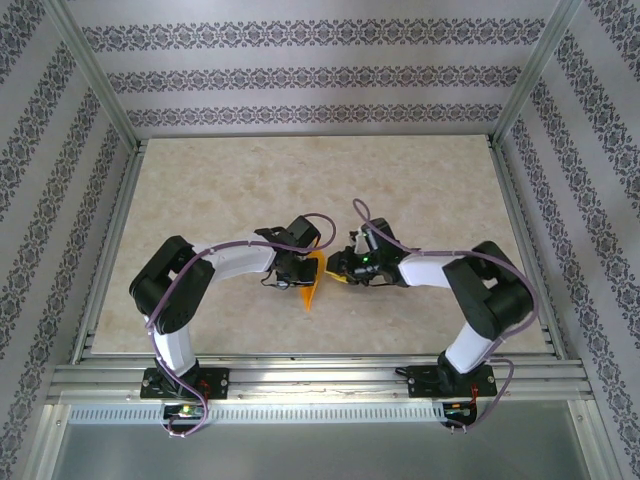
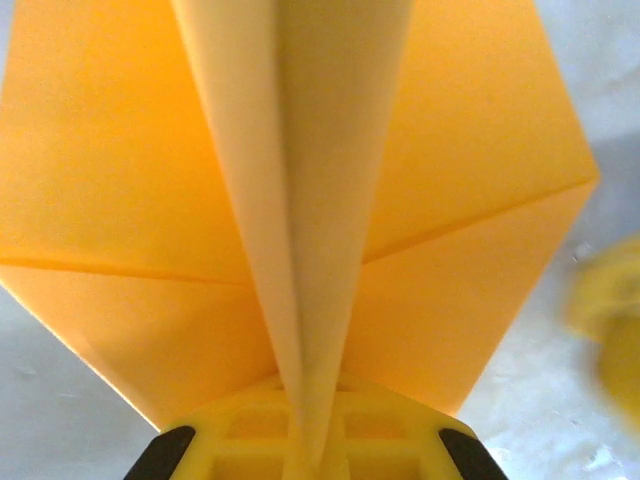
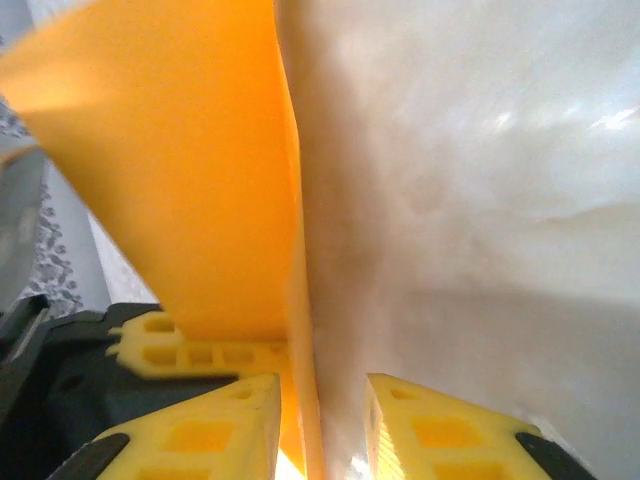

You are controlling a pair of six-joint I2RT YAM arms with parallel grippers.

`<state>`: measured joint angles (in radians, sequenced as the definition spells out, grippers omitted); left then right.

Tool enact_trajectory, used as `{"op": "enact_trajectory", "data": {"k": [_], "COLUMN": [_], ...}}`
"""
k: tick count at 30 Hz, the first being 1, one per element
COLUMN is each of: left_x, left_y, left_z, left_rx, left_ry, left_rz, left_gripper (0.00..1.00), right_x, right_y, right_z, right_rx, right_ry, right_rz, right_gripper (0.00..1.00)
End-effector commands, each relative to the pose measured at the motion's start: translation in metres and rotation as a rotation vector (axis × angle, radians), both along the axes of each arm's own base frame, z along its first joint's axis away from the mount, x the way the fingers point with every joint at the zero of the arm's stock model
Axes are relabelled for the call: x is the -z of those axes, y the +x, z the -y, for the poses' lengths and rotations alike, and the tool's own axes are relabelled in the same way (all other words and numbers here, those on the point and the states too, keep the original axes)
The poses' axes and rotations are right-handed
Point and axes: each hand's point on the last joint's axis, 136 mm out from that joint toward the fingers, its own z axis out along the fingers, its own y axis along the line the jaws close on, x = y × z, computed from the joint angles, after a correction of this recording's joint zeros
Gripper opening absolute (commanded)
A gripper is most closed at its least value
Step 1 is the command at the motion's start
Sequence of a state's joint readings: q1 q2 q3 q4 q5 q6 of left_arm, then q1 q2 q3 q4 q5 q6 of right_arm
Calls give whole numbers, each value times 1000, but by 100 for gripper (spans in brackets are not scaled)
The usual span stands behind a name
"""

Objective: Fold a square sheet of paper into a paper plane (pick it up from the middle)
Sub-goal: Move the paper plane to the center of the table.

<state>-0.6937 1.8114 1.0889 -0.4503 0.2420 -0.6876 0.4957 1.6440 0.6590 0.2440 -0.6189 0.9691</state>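
The square sheet of paper, bright orange, stands folded into a pointed paper plane (image 1: 313, 283) on the table between my two grippers. In the left wrist view its wings (image 2: 150, 180) spread to both sides of a pale centre ridge (image 2: 310, 200). My left gripper (image 2: 315, 440) is shut on that ridge, and it sits left of the paper (image 1: 297, 274). My right gripper (image 1: 338, 270) is right of the paper. Its jaws stand open (image 3: 322, 430), with the plane's edge (image 3: 300, 300) between them and a gap on the right side.
The beige marble-look table (image 1: 300, 180) is ringed by an aluminium frame (image 1: 320, 372) and patterned walls. The left gripper's yellow fingers (image 3: 200, 352) show behind the paper in the right wrist view. Both arms reach in from the near edge.
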Motion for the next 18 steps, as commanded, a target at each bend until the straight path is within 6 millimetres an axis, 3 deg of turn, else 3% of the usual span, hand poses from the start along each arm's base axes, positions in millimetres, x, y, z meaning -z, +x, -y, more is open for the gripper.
{"op": "enact_trajectory", "data": {"k": [1, 7, 18], "left_x": [-20, -21, -9], "left_y": [15, 34, 50], "left_z": [-20, -31, -22], "left_rx": [-26, -23, 30], "left_ry": [120, 207, 248], "left_rz": [80, 77, 8], "left_gripper": [1, 1, 1], "right_x": [-14, -21, -15], "right_y": [1, 1, -8], "right_z": [24, 56, 62], "right_rx": [24, 93, 102], "right_ry": [-15, -32, -30], "right_rz": [42, 70, 57], "right_gripper": [31, 32, 33]}}
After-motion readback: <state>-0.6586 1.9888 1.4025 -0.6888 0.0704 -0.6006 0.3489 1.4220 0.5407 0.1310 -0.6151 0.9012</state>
